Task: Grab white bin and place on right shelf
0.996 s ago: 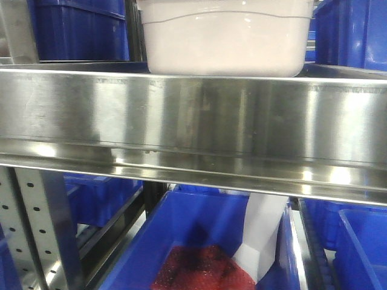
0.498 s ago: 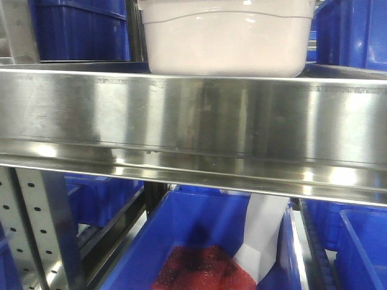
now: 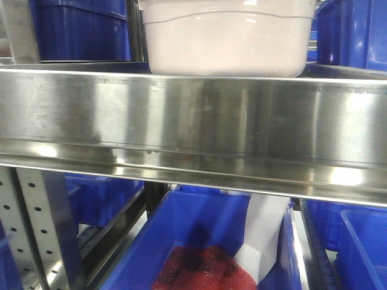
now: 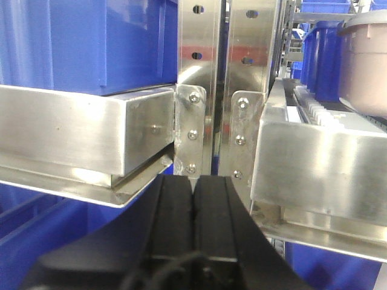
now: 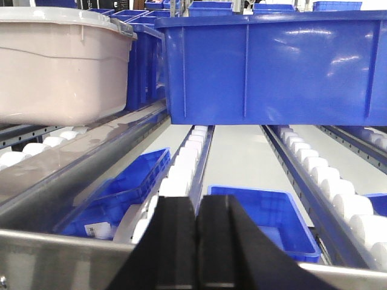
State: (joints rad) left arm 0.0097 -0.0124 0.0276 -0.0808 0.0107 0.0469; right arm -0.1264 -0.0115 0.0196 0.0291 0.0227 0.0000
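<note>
From the front-facing view we see the white bin sitting on the right shelf, its base resting just behind the broad reflective front lip, with blue crates flanking it on both sides. Below the lip a lower blue crate holds a red mesh bundle and a white bag, and a perforated upright stands at the lower left. In the left wrist view our left gripper has its black fingers pressed together with nothing between them, pointed at the two perforated steel uprights between neighbouring shelves; the white bin shows at the far right edge, well apart from the gripper. In the right wrist view our right gripper is likewise pressed together and empty, low over a steel lip; the white bin rests on the roller track at upper left, beside a large blue crate on white rollers.
</note>
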